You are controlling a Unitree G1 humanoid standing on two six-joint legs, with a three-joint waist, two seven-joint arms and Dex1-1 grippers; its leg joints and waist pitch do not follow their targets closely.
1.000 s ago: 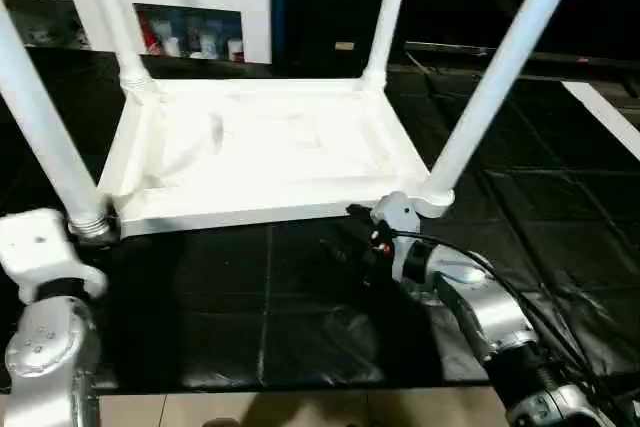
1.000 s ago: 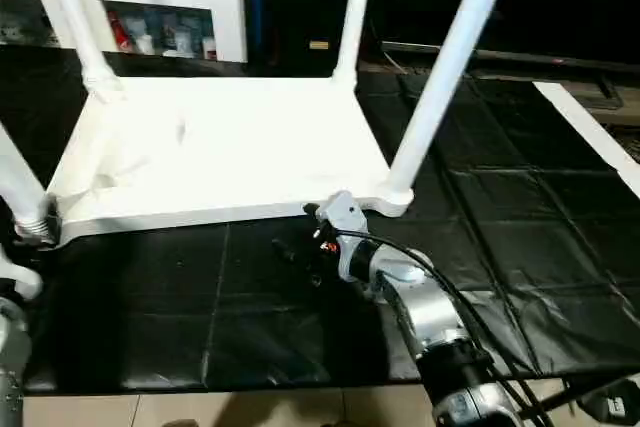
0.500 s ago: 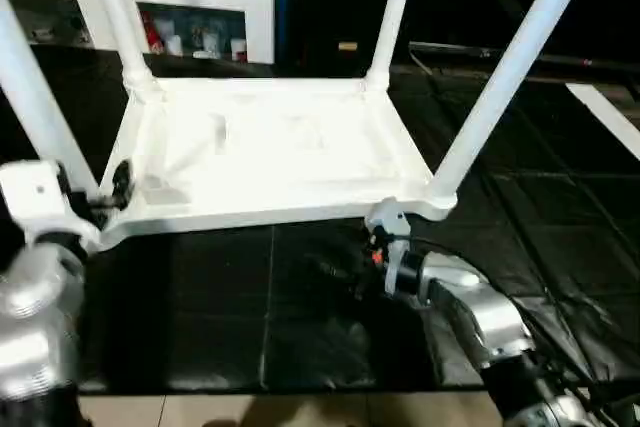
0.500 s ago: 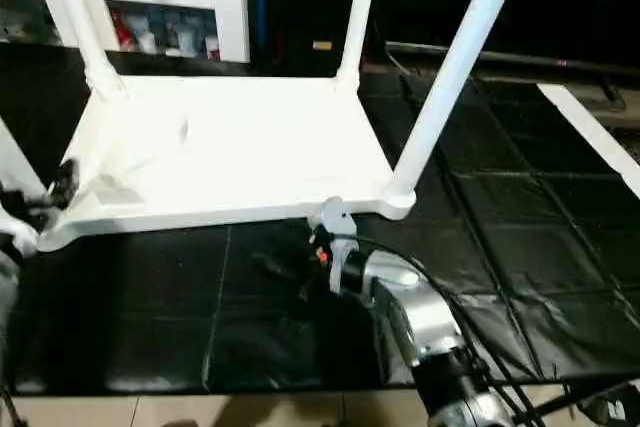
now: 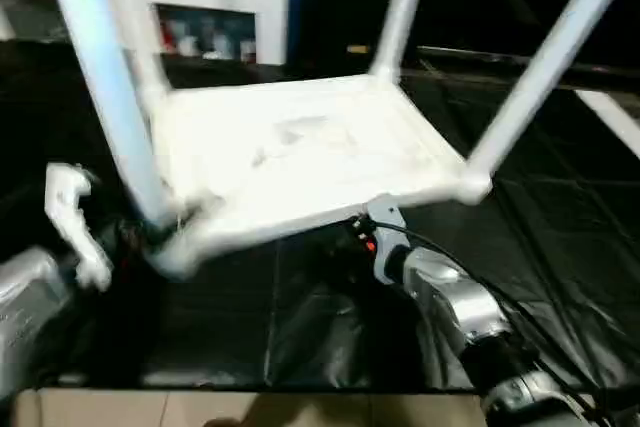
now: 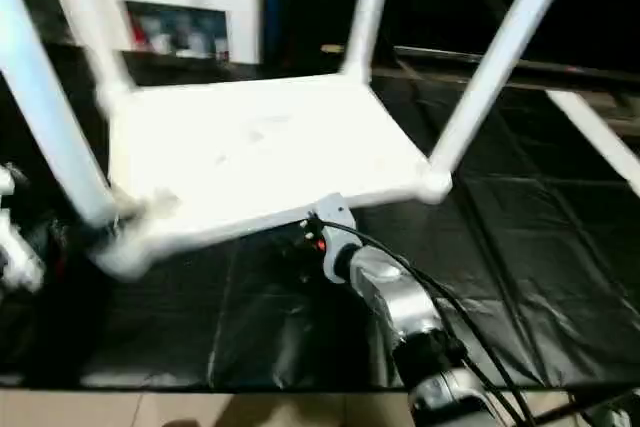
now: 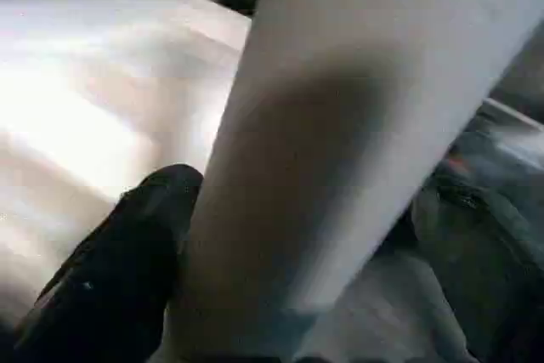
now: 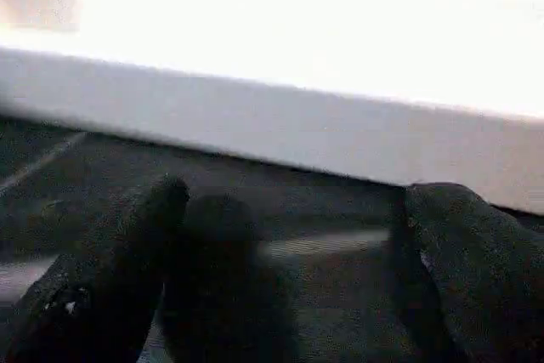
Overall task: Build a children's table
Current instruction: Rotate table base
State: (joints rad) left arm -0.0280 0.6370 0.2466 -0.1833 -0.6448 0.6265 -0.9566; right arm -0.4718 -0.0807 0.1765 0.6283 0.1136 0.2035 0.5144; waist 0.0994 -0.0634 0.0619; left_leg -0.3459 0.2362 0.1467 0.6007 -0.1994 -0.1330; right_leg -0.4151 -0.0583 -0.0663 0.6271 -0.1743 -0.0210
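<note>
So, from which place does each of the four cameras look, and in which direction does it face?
Left eye view: on the head, looking forward and down at the upturned table; both forearms show.
Right eye view: beside it, same scene.
Left wrist view: along the left claw at a table leg.
Right wrist view: along the open right claw at the tabletop's edge.
Shared: both wrist views and both eye views show the white table.

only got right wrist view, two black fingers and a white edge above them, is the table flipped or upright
Observer: Flipped. The table lies top-down on the black mat with four legs pointing up.
Operator: where's the left gripper
Observer: The left gripper has the near-left leg between its fingers.
Operator: and my gripper, holding anything
Observer: No. The right gripper is open, just below the table's near edge.
</note>
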